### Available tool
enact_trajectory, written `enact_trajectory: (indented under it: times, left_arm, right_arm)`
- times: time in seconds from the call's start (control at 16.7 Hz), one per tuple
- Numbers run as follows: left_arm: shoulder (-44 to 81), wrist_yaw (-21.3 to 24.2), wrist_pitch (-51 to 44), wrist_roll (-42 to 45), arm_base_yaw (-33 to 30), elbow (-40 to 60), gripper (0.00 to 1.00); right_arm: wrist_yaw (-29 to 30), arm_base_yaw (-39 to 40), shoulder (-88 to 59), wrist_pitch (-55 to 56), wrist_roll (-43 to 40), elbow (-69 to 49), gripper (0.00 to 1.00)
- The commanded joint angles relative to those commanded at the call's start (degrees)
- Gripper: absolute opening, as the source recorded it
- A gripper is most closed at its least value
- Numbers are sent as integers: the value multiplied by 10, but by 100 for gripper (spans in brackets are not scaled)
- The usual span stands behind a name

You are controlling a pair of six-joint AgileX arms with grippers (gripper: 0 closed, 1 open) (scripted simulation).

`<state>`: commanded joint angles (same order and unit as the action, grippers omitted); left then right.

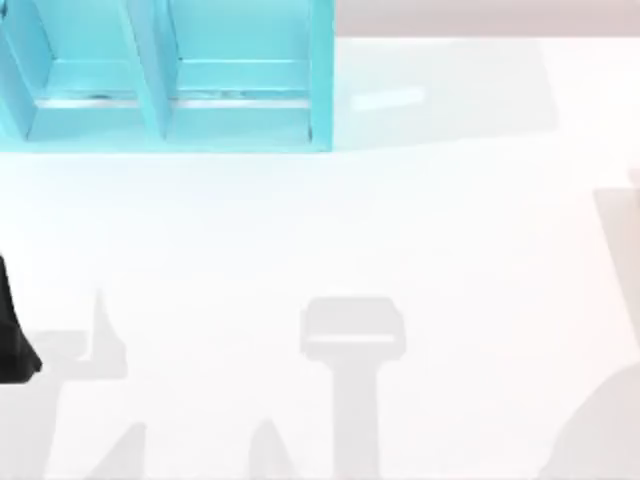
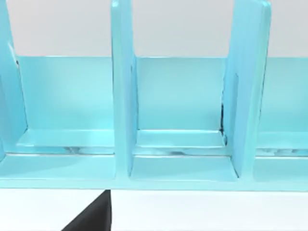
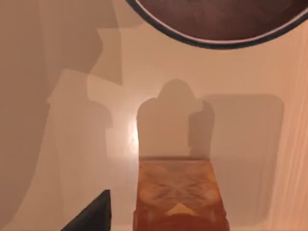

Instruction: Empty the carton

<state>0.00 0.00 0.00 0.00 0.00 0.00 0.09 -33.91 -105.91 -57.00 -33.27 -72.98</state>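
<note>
While the small orange-brown carton sits near the round reddish-brown cup, I cannot tell either gripper's state; tip it slowly, spout over the cup.

The carton shows in the right wrist view as an orange-brown box with a mottled, marbled face and a small pale patch low on it. It sits on the pale counter, casting a blocky shadow beyond itself. Near it, but apart, curves the dark rim of a round reddish-brown cup.
</note>
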Motion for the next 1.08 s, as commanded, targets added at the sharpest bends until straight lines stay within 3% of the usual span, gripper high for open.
enact_trajectory:
  times: [0.48,0.78,1.08]
  left_arm:
    - [0,0,0,0,0,0,100]
    - [0,0,0,0,0,0,100]
    - [0,0,0,0,0,0,100]
  right_arm:
    - [0,15,32,97,15,127,100]
    - [1,14,29,107,15,136,100]
    - [1,14,29,107,15,136,62]
